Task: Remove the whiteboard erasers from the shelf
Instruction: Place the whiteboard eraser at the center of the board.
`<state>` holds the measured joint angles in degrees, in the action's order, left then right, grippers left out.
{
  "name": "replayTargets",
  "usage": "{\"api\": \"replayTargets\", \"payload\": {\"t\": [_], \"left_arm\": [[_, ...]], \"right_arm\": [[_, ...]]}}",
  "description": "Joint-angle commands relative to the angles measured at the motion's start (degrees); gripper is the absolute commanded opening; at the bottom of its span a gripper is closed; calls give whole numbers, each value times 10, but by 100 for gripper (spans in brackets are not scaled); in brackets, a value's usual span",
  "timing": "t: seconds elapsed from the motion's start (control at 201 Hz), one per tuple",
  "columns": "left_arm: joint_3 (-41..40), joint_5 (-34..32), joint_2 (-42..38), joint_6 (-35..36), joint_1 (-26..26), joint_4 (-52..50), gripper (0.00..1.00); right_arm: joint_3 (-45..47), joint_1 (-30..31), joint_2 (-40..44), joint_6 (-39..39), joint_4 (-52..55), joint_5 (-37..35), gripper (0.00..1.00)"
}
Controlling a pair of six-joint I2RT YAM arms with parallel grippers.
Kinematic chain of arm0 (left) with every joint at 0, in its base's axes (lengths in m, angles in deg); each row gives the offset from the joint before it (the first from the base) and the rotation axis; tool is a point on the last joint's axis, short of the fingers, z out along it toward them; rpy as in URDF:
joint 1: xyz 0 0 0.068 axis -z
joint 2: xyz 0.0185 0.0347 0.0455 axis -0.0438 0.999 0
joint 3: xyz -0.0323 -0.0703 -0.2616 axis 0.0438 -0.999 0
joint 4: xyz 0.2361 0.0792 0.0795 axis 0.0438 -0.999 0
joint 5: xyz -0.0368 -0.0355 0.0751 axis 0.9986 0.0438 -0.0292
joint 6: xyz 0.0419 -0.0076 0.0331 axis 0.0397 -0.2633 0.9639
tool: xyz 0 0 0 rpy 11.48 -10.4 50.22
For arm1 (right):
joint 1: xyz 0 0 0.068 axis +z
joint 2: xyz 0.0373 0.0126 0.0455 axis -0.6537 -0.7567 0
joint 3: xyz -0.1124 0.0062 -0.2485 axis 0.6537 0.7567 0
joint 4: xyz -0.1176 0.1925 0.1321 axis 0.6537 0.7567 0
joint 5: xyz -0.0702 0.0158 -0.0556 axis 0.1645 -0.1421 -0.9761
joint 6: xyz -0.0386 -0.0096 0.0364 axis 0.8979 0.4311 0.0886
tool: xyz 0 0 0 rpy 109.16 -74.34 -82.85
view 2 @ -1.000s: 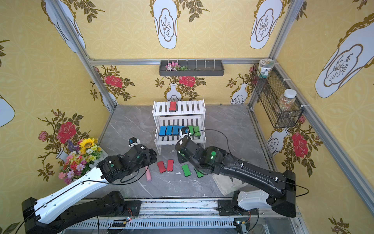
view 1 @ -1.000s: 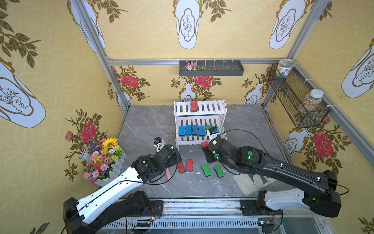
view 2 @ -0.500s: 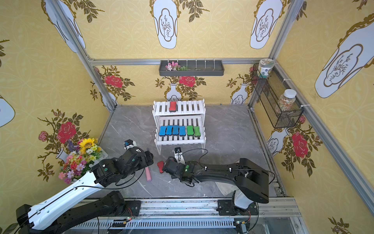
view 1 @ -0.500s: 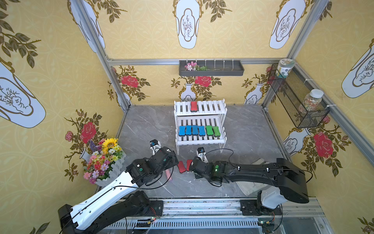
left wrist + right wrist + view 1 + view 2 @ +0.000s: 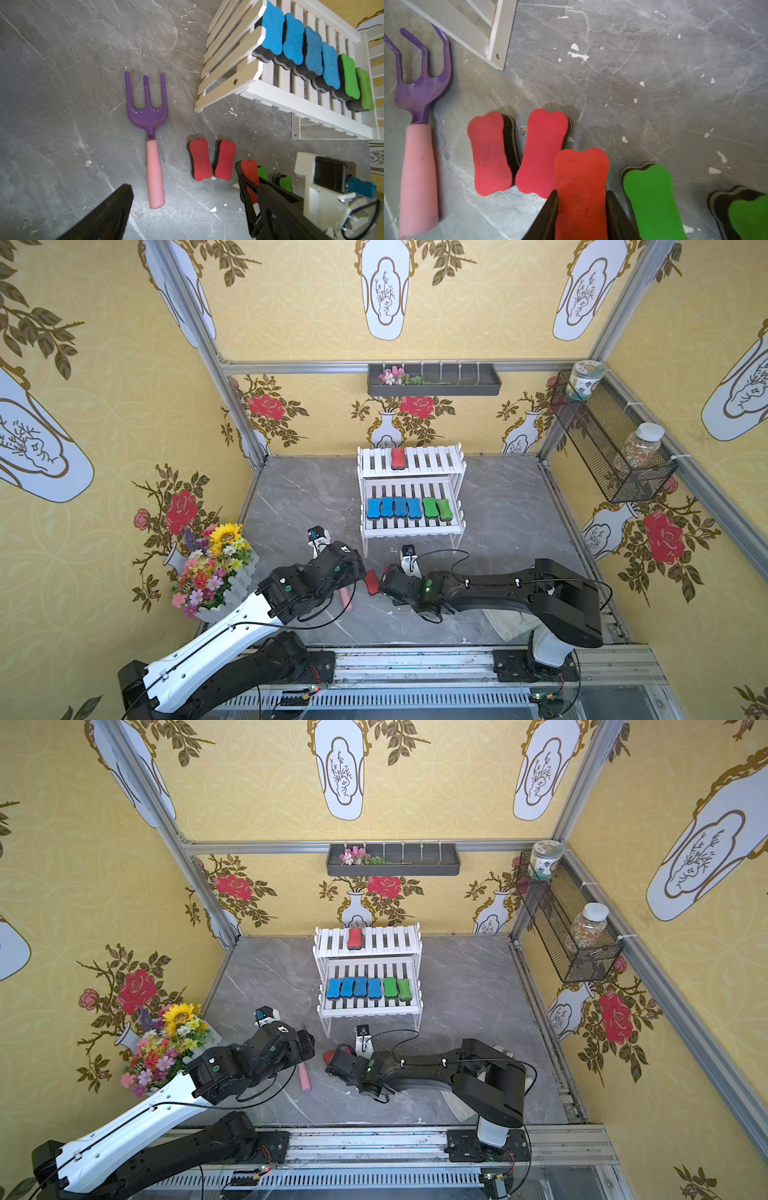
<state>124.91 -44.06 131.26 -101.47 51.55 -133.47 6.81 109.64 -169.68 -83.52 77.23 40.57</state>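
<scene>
1. Right wrist view: the held red eraser [image 5: 581, 176] is gripped by its long sides between the jaws of the right claw [image 5: 581, 194]. It is off the shelf [image 5: 411, 526] and low over the grey tabletop [image 5: 654, 83]. Whether it touches the surface cannot be told.
2. Just beside the claw, on the side toward the garden fork [image 5: 419, 166], the red pair [image 5: 542, 151] lies flat. Just beside it on the opposite side, the green pair [image 5: 650, 197] lies flat. The gap below the claw is judged narrow.
3. The step in hand is judged to be the setting down of the held red eraser. It is best lowered straight and level, dark underside down, and shifted slightly off the nearer red one, whose corner it overlaps in this view.
4. The jaws are best parted only once the foam is borne by the tabletop, and only a little, so that neither neighbour is knocked.
5. A straight lift is advised before any sideways swing.
6. The left claw [image 5: 359, 572] stands wide apart and empty, near the right claw beyond the red pair; a clash is to be guarded against.
7. Ahead of the claw, the shelf holds four blue erasers [image 5: 394, 507], two green shelf erasers [image 5: 437, 508] and one upper-tier red eraser [image 5: 397, 458], all yet to be taken.
</scene>
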Motion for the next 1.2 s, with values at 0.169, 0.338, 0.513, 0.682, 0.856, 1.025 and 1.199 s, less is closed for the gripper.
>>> {"api": "replayTargets", "payload": {"t": [0.169, 0.338, 0.513, 0.682, 0.856, 1.025, 1.199], "left_arm": [[-4, 5, -1, 5, -1, -6, 99], [-4, 8, 1, 5, -1, -5, 99], [-4, 7, 3, 5, -1, -5, 99], [-4, 8, 1, 5, -1, -6, 99], [-2, 11, 2, 5, -1, -6, 100], [-3, 15, -1, 5, -1, -5, 100], [-8, 13, -3, 7, -1, 1, 99]], "right_arm": [[-6, -10, -22, -8, -17, -14, 38], [-4, -18, -28, 0, -34, -13, 39], [-19, -20, -43, 9, -36, 0, 43], [-21, -20, -47, 10, -33, 3, 52], [-33, -16, -32, 17, -7, -2, 60], [-21, 1, 20, 13, 39, -2, 63], [27, 0, 84, 1, 103, 30, 66]]}}
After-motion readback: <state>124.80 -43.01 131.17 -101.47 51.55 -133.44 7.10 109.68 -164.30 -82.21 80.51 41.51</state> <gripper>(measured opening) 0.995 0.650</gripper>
